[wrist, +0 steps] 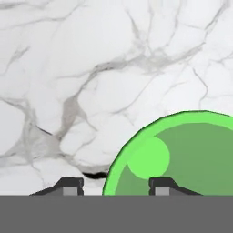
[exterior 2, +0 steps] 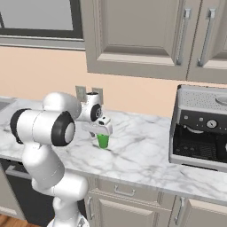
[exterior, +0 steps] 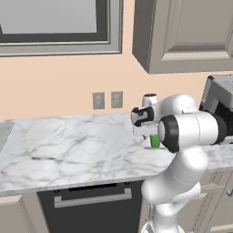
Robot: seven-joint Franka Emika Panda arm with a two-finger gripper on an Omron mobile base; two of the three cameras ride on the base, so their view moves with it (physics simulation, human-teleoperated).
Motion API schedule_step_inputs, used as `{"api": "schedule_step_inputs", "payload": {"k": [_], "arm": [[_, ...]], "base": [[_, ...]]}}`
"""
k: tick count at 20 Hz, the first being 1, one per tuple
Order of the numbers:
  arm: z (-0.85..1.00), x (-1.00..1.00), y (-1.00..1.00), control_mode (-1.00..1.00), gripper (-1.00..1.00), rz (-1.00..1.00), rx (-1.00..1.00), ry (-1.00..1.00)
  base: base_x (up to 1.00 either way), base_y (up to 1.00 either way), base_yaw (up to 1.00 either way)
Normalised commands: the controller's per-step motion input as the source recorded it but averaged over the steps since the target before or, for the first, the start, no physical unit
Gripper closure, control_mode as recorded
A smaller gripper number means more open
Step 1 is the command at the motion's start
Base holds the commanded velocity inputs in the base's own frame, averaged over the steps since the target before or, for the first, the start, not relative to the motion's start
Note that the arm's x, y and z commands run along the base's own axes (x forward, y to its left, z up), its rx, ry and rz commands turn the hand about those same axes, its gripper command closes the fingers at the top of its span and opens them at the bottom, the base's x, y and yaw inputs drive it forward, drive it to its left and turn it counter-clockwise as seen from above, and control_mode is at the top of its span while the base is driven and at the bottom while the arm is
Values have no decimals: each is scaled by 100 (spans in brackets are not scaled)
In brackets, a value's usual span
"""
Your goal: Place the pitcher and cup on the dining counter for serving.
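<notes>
Seen from the left base camera, the gripper [exterior: 146, 132] is lowered over the cup [exterior: 155, 141] on a marble wall counter [exterior: 68, 150]. The cup stands upright directly beneath the hand, its long axis vertical, and is partly screened by the arm's large elbow joint. Two wall outlets [exterior: 107, 100] are set behind the gripper, a coffee machine [exterior: 218, 111] sits off to its right, and a dark dishwasher front [exterior: 91, 205] lies under the counter edge.

From the right base camera, the gripper is seen pointing down with the green cup just below it, the cup's upper part hidden by the hand. The coffee machine stands well apart on the far side, and upper cabinets [exterior 2: 146, 35] hang overhead.

In the hand view, the cup [wrist: 182, 154] is looked into from above, mouth up, its bright rim curving between the two dark fingertips [wrist: 161, 185]: one tip lies inside the rim, the other outside on bare marble. The jaws appear part-way spread across the cup wall; whether they press on it cannot be told, since the tips are barely visible.
</notes>
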Motion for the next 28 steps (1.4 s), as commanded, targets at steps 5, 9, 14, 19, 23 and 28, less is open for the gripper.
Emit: {"api": "schedule_step_inputs", "payload": {"k": [5,9,14,19,23,28], "arm": [[0,-3,0,-100,100,0,0,-1],[30,-24,0,-100,100,0,0,-18],[62,-33,0,-100,100,0,0,-36],[98,-51,0,-100,100,1,-1,-44],[100,-39,0,-100,100,8,0,-40],[91,-31,0,-100,100,19,0,-25]], "base": [[0,0,0],[0,0,0],[0,0,0],[0,0,0],[0,0,0],[0,0,0]]}}
